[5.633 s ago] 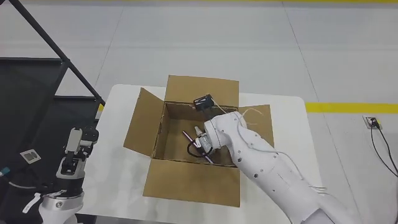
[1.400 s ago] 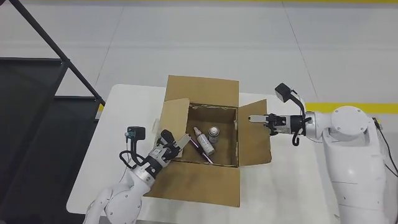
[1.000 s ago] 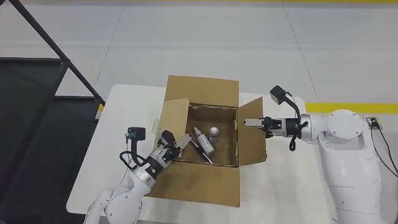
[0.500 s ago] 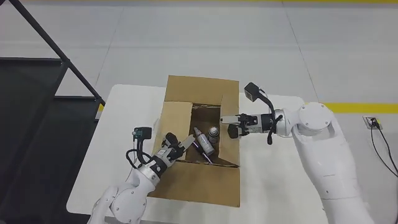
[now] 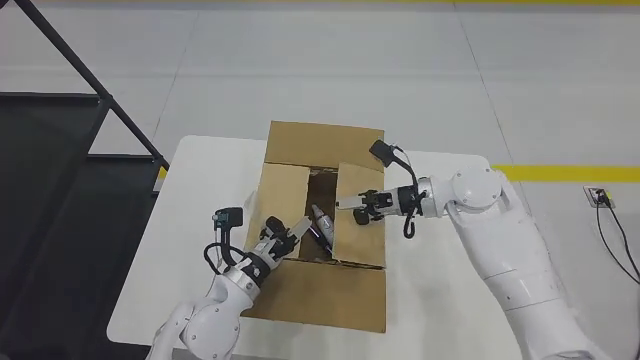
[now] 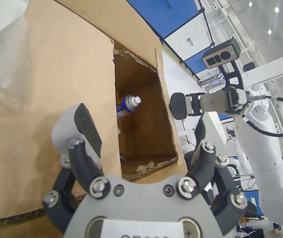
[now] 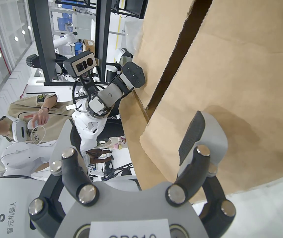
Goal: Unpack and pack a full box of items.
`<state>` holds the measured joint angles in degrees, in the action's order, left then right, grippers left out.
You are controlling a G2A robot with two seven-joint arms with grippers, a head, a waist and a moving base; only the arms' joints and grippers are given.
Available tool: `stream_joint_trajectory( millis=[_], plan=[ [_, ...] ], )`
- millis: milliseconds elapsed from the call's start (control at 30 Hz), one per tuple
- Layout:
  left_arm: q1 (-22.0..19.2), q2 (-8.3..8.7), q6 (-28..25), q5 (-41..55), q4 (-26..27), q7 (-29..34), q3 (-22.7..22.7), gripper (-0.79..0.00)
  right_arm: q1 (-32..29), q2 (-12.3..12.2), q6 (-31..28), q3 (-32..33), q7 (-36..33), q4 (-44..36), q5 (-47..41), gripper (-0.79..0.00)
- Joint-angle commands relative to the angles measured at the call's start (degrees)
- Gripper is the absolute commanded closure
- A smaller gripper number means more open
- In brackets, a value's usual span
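Observation:
A brown cardboard box (image 5: 315, 295) sits on the white table. Its left flap (image 5: 283, 192) and right flap (image 5: 362, 230) are both folded in over the opening, leaving a narrow gap between them. Through that gap a spray can (image 5: 323, 228) (image 6: 127, 105) lies inside the box. My left gripper (image 5: 285, 234) (image 6: 143, 134) is open at the near end of the left flap (image 6: 57, 75), whose edge runs between its fingers. My right gripper (image 5: 350, 202) (image 7: 131, 144) is open against the right flap (image 7: 230, 75), one pad (image 7: 193, 134) on the flap's outer face.
The back flap (image 5: 325, 143) stands open and the front flap lies outward toward the table's near edge. The white table (image 5: 190, 220) has free room left of the box. A black frame (image 5: 100, 110) stands off the table's left side.
The right arm swung in from the right and pushed the right flap from spread open to folded over the box. The left arm moved inward with the left flap.

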<state>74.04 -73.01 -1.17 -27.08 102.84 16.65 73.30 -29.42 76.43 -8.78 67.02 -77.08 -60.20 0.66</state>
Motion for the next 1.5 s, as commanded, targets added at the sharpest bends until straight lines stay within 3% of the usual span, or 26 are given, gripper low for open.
stream_joint_trajectory(
  millis=[0,1233,1467],
  plan=[
    [-0.1,-0.04,0.4,0.0,-0.1,-0.1,-0.1,-0.785,0.0,0.1,0.5,-0.9,1.7,0.4,0.5,-0.785],
    [-2.1,-0.48,4.1,-0.4,-3.0,0.3,-0.5,-0.785,4.3,0.7,5.6,-9.3,7.3,4.9,3.9,-0.785],
    [-1.0,-0.44,2.8,0.8,0.3,0.1,0.2,-0.785,4.5,0.5,3.6,-8.6,7.6,4.8,1.7,-0.785]
  ],
)
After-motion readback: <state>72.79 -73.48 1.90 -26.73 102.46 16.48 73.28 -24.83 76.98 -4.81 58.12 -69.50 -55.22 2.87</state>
